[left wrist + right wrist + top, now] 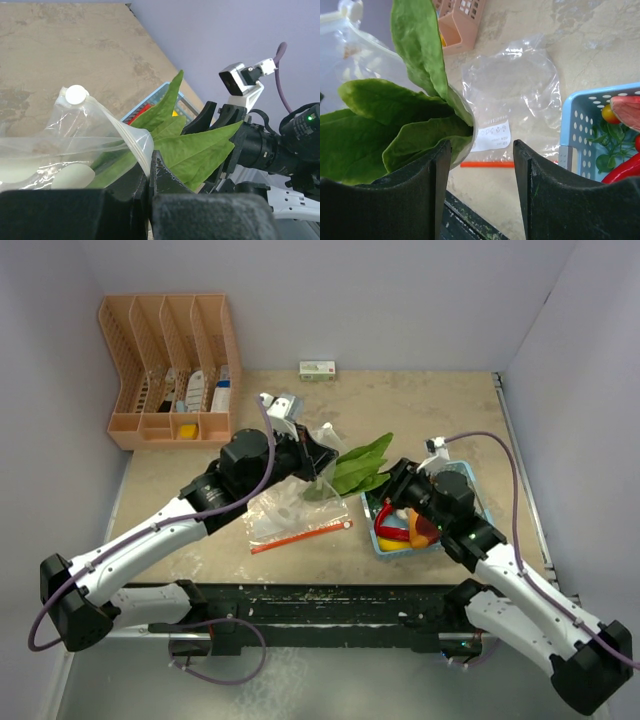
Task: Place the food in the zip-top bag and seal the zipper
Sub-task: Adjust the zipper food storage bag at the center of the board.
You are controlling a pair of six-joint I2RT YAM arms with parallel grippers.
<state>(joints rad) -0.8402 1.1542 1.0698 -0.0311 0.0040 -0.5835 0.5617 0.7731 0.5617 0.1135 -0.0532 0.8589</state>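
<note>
Beige tabletop (460, 410). Your left pincer (322, 458) is clamped on the zip-top bag (75, 140) lip, just left of the basket (385, 545); right pincer (481, 150) half open, empty, green leafy piece (360, 462) against one finger. Ungripped, it could slip past the floppy mouth.

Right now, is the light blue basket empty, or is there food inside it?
Not empty. The light blue basket holds a red chili pepper, a yellow piece and green sprigs.

Lavender walls (400, 300), beige tabletop (420, 410)
</note>
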